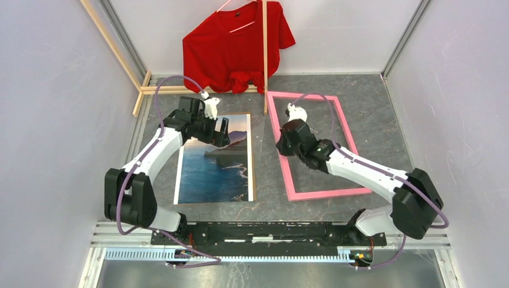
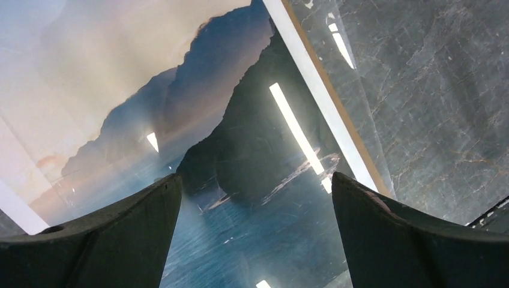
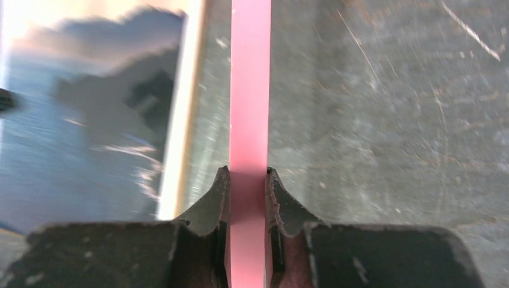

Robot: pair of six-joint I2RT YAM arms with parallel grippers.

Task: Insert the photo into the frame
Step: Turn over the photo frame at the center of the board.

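The photo [image 1: 216, 165], blue sea with dark mountains under a pale sky, lies face up on the table left of centre. My left gripper [image 1: 221, 133] hovers open over its upper right part. In the left wrist view the dark fingers [image 2: 138, 228] stand wide apart above the photo [image 2: 252, 150], nothing between them. The pink frame [image 1: 330, 193] is to the right, its left bar raised off the table. My right gripper [image 1: 280, 144] is shut on the frame's left bar. In the right wrist view the jaws press both sides of the pink bar [image 3: 249, 90] at my right gripper [image 3: 248, 174].
A brown backing board [image 1: 252, 156] shows as a thin strip under the photo's right edge. A red shirt [image 1: 237, 45] hangs on a wooden-stick rack [image 1: 265, 60] at the back. Grey walls close in left and right.
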